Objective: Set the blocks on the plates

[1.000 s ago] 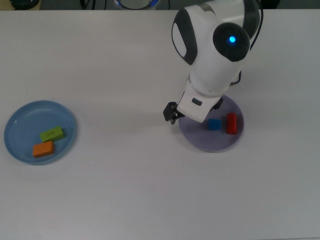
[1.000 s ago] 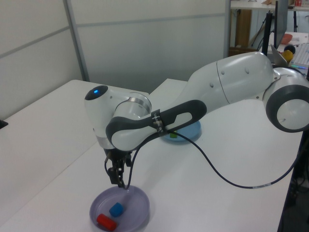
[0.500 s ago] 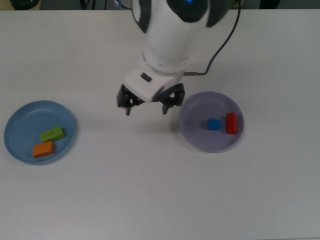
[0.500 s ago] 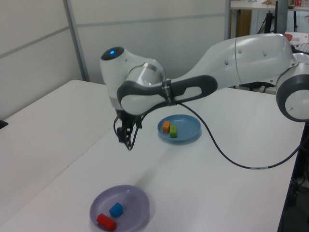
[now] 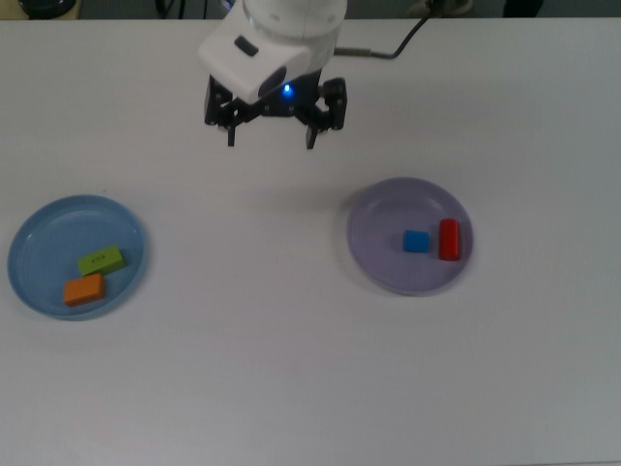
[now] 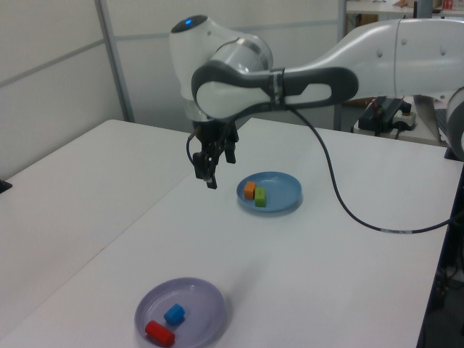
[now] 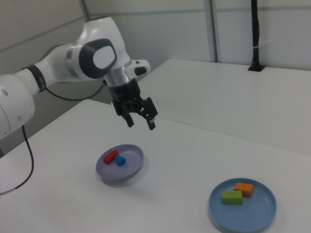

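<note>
Tool (image 5: 271, 139) risen away from lavender plate (image 5: 383, 262), fingers spread, empty; table (image 5: 291, 369) beneath bare.

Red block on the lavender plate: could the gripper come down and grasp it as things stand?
Probably yes. The gripper hangs open and empty above the table, and nothing covers the red block. The blue cube beside it is the only crowding, on one side.

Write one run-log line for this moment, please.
gripper: open, empty, raised | blue plate: green block, orange block | lavender plate: blue cube, red block
</note>
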Tool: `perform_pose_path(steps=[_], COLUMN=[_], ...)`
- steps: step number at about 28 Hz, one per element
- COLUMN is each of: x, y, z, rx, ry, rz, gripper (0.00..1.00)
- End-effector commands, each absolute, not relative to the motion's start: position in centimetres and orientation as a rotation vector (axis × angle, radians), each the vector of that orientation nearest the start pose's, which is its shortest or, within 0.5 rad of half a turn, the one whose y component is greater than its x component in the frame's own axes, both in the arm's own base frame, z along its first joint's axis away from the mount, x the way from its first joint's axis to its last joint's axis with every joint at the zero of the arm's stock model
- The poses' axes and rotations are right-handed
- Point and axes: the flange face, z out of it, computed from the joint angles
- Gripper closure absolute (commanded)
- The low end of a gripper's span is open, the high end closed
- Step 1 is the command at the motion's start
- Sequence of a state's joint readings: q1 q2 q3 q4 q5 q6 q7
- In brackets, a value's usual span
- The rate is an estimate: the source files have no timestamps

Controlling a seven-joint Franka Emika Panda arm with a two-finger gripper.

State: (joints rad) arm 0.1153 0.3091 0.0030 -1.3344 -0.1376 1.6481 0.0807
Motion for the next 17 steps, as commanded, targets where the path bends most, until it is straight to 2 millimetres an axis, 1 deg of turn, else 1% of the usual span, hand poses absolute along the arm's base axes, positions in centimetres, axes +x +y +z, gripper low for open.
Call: perform_pose_path(steps=[1, 3, 6, 12, 14, 17], x=[63.5, 63.0, 62.5, 61.7, 61.2, 61.0], y=[6.4, 6.1, 5.9, 6.2, 6.6, 6.8], z=[56.9, 57.6, 57.9, 58.9, 58.6, 58.4], rx=[-3.216, -3.211, -3.215, -3.211, -3.212, -3.214], ry=[-0.039, -0.030, -0.028, -0.025, -0.030, -0.042], rz=[0.003, -0.001, 0.026, 0.045, 0.096, 0.128], gripper=[0.00, 0.00, 0.00, 0.00, 0.00, 0.00])
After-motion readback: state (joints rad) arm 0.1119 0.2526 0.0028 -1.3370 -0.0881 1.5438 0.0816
